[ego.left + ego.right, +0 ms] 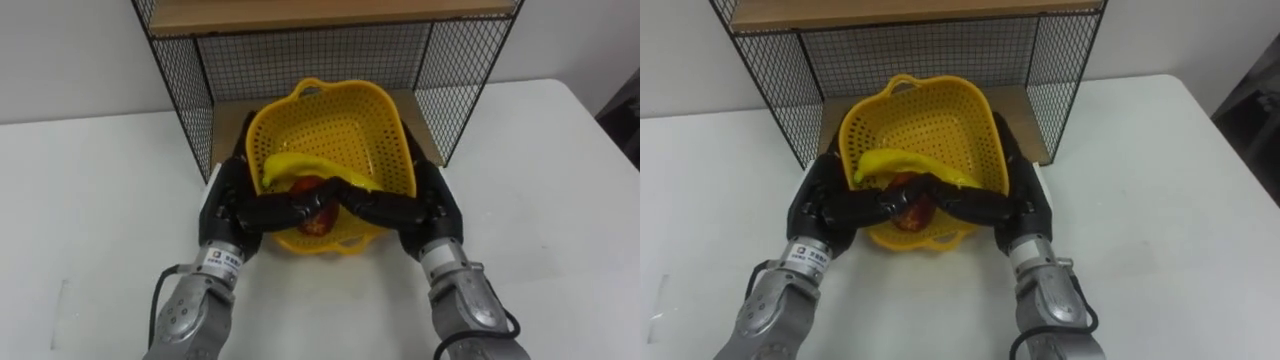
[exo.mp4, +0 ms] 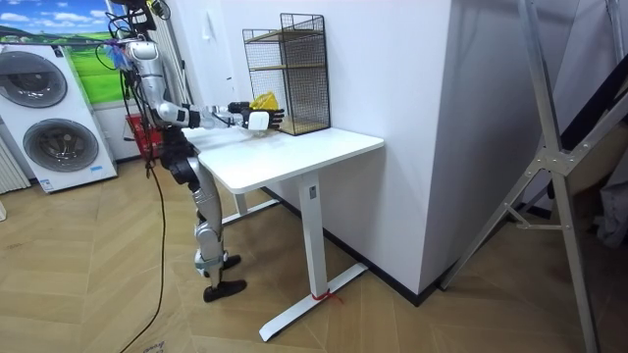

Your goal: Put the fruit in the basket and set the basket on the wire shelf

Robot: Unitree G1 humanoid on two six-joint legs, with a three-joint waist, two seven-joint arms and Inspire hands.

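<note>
The robot stood at the end of the white surface, both arms stretched forward over it. Nearest in the eye views, the left hand and the right hand reached over the near rim of the yellow basket, one from each side. Their dark fingers stretched over the rim and nearly met in the middle, with neither hand clamped on the basket.

The basket was tipped, its perforated inside facing up toward the camera. Inside it, a banana lay across the lower part, and just under it sat a red fruit, partly hidden by the fingers; I could not tell what kind it was.

Beyond the hands, the basket's far end, with its handle slot, reached into the open front of the wire shelf, above the shelf's lower wooden board. Whether it rested on that board could not be seen. An upper wooden board spanned the shelf above the basket.

In the room view the shelf stood at the back of the surface against the wall, with two washing machines behind the robot.
</note>
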